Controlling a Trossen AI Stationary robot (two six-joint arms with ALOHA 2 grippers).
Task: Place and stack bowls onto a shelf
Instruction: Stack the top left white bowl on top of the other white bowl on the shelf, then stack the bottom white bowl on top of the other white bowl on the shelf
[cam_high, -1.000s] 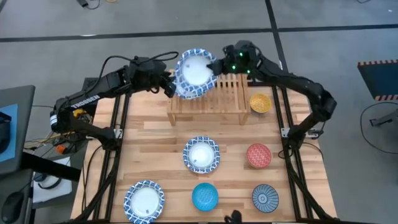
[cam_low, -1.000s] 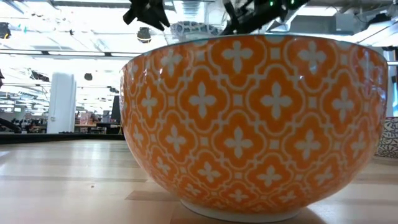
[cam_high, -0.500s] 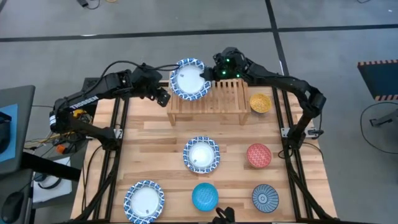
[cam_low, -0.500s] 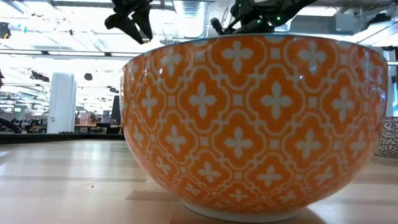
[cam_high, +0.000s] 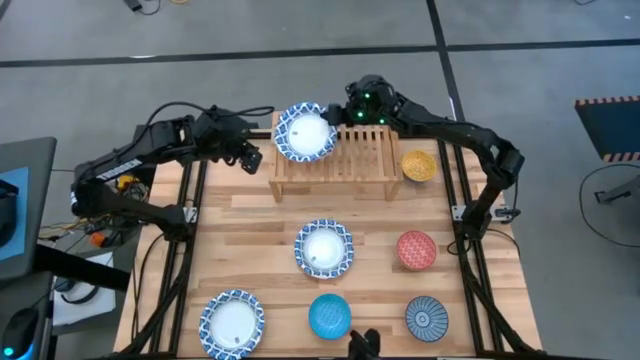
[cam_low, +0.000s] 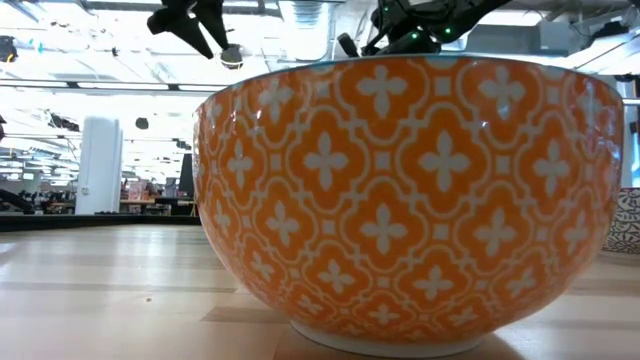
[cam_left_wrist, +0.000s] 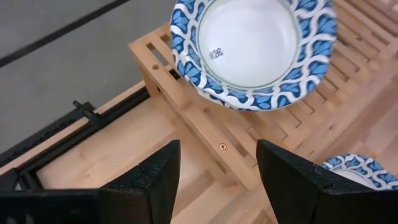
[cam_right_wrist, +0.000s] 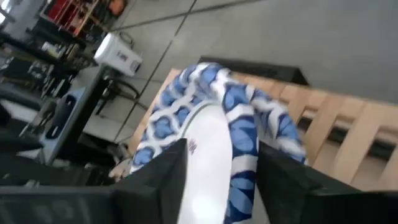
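A white bowl with a blue patterned rim (cam_high: 305, 133) sits level on the left end of the light-wood shelf (cam_high: 365, 160), base on the slats. My left gripper (cam_high: 250, 158) hangs open just left of the shelf, clear of the bowl (cam_left_wrist: 252, 43); its fingers (cam_left_wrist: 149, 186) frame bare wood. My right gripper (cam_high: 337, 117) is open at the bowl's far right rim, one finger (cam_right_wrist: 158, 180) inside the bowl and one outside. My right gripper straddles the bowl's rim (cam_right_wrist: 245, 143) at its far right side, coming from the table's right. The gap between the fingers is wider than the rim. Whether either finger still touches the rim, I cannot tell.
In front of the shelf lie two more white bowls (cam_high: 324, 248) (cam_high: 232, 322), a red (cam_high: 416, 250), a bright blue (cam_high: 330, 316) and a dark radial one (cam_high: 426, 319). A yellow bowl (cam_high: 419, 165) sits right of the shelf. A bowl's orange patterned outside (cam_low: 410, 190) fills the low view.
The white bowl, held tilted over the shelf's left end a second ago, has come down and now sits level on the slats. My left gripper has drawn away from it toward the table's left edge. My right gripper has shifted slightly left along the shelf's far side.
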